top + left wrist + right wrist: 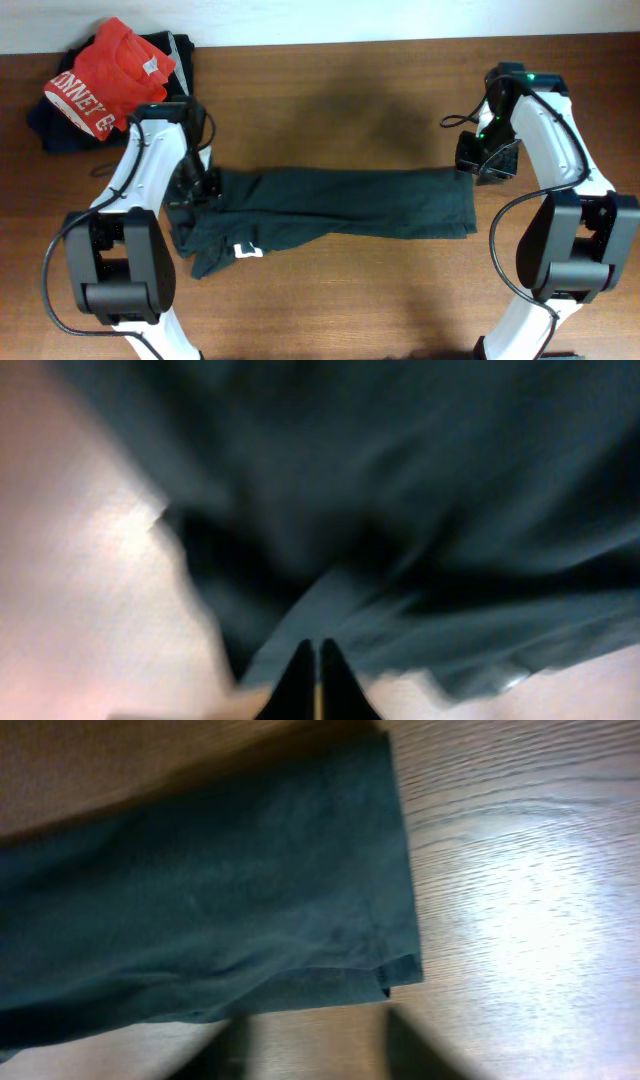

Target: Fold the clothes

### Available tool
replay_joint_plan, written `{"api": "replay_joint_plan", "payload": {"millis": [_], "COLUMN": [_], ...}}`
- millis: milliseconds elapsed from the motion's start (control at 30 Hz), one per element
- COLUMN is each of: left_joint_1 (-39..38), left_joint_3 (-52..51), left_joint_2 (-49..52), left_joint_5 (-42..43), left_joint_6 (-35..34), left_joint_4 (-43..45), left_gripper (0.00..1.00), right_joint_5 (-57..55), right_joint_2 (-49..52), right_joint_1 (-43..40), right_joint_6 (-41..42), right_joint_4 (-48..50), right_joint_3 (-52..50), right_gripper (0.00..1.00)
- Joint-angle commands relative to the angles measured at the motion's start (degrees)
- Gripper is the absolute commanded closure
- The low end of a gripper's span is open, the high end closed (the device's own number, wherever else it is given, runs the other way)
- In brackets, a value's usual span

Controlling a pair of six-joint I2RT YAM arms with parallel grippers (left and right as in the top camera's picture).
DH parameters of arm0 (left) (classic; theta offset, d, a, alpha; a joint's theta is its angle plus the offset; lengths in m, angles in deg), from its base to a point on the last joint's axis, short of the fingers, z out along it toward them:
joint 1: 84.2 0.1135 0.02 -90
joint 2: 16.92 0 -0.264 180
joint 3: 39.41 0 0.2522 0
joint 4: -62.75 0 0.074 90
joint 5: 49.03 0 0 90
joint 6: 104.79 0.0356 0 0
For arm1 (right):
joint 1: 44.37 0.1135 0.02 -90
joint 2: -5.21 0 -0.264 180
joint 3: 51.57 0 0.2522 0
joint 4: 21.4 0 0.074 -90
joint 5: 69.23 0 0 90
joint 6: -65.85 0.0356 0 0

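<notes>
The clothes [340, 205], a dark charcoal T-shirt, lie pulled out into a long band across the middle of the wooden table [350, 300]. A small white tag [247, 251] shows near the bunched left end. My left gripper [195, 190] sits on that left end. In the blurred left wrist view its fingers [318, 660] are pressed together, and a ridge of the dark fabric [400, 510] runs up to their tips. My right gripper [478, 165] hovers at the shirt's right hem [395, 870]. Its fingers [325, 1055] stand apart over bare wood, just short of the hem corner.
A red shirt with white lettering [105, 75] lies on dark folded garments [50, 135] at the back left corner, just behind the left arm. The right arm's base [461, 357] stands at the front right.
</notes>
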Motion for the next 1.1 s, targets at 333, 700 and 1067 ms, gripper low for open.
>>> {"api": "replay_joint_plan", "payload": {"millis": [333,700,1067], "left_joint_1": [-1.6,13.5,11.1], "left_joint_3": [-10.9,-15.3,4.3], "left_joint_2": [5.6,5.6,-7.5], "left_joint_5": [5.0,-9.1,-6.4], "left_joint_6": [1.6,-5.1,-8.5], "left_joint_4": [13.6,14.7,-1.3], "left_gripper": [0.99,0.99,0.99], "right_joint_5": [-2.6,-5.6,-12.0], "right_joint_2": [-0.1,-0.1,-9.6], "right_joint_1": [7.0,5.7,-1.6], "right_joint_6": [-0.6,5.0,7.2], "right_joint_4": [22.4,21.6,8.7], "right_joint_3": [-20.4,-23.6,-10.2], "right_gripper": [0.83,0.96,0.16]}}
